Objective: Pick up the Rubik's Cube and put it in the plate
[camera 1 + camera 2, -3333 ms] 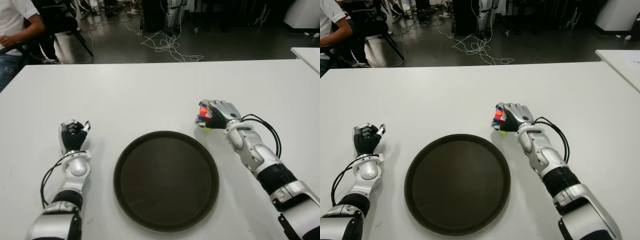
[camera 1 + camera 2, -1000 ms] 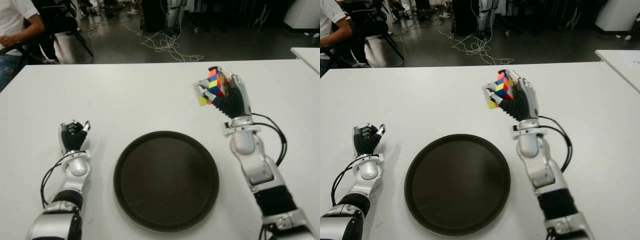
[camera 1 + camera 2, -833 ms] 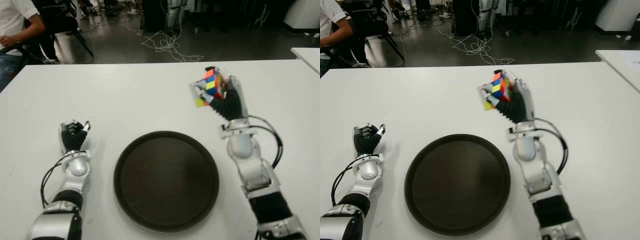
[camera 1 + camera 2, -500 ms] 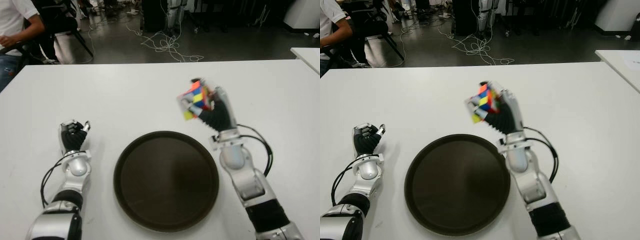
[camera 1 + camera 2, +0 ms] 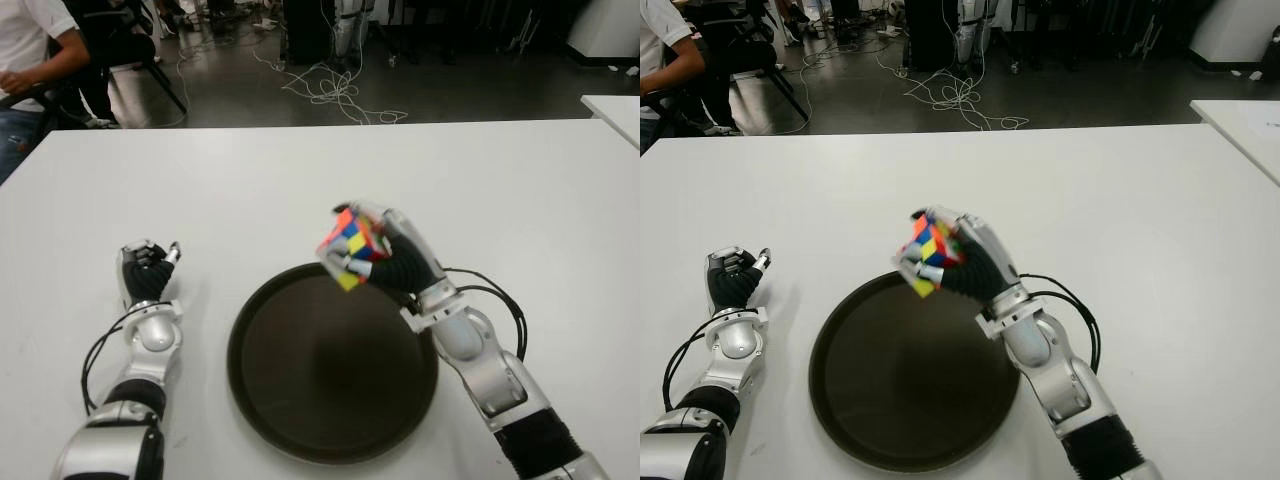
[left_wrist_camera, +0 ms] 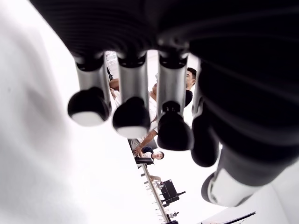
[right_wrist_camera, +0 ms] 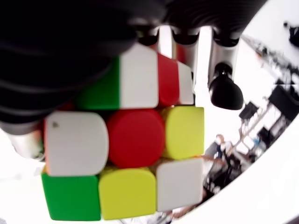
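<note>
Left eye view: right hand point(image 5: 405, 268), fingers gripping the Rubik's Cube point(image 5: 349, 246), holds it above the plate's point(image 5: 260, 385) far rim; left hand point(image 5: 146, 271) clenched, well left of the plate.

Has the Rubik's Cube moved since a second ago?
Yes. The right hand has carried the Rubik's Cube leftward and nearer, from beyond the plate's right side to above its far rim.
</note>
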You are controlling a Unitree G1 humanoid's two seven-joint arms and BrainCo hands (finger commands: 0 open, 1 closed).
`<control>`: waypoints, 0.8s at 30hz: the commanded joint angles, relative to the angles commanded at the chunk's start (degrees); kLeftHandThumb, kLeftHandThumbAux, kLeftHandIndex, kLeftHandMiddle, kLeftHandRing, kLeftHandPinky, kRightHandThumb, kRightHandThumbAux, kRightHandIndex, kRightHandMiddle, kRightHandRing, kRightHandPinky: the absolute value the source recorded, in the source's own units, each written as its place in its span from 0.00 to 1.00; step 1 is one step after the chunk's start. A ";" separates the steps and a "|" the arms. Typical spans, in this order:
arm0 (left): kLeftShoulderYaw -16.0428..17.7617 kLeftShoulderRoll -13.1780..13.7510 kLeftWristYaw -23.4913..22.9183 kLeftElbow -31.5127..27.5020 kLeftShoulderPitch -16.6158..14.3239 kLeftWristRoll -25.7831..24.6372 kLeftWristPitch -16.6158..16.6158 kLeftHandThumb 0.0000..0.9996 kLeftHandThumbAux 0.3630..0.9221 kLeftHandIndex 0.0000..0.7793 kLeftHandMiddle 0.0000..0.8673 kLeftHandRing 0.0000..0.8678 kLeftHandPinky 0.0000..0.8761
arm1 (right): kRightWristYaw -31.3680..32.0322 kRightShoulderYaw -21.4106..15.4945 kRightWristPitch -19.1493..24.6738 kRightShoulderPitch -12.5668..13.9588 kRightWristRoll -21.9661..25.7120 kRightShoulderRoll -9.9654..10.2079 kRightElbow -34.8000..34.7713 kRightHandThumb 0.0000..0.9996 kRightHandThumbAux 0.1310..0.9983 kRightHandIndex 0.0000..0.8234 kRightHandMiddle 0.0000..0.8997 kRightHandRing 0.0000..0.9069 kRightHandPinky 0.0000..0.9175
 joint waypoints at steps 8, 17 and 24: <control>-0.25 -0.07 0.34 -0.29 0.14 0.31 0.10 0.39 0.71 0.91 0.98 1.00 0.99 | 5.86 1.71 3.31 0.59 -0.69 -1.26 -2.09 0.68 0.69 0.53 0.89 0.90 0.87; -0.11 -0.48 0.05 -0.88 0.15 -0.05 1.27 0.36 0.72 0.93 0.99 0.99 0.99 | 12.65 4.16 6.97 0.08 -3.24 -3.68 -3.15 0.68 0.70 0.53 0.86 0.87 0.83; -0.04 -0.54 0.16 -1.25 0.16 -0.02 1.61 0.38 0.70 0.92 0.99 0.99 1.00 | 17.82 6.52 7.79 -1.29 -7.85 -7.57 -3.64 0.68 0.69 0.53 0.84 0.84 0.80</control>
